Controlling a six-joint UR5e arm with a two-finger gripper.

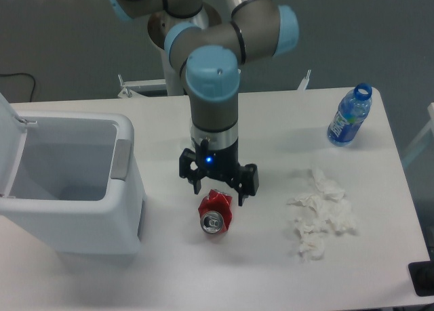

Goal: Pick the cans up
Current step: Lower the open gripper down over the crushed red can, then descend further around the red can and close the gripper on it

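White table [271, 270], with crushed red can [215, 213] lying near the front, just right of the bin [74, 189]. Gripper [218, 197] directly above the can's far end, jaws spread and empty; grasp and lift not yet done

Even, bright overhead light, soft faint shadows on the white table [271, 257], slightly soft focus, dim grey background.
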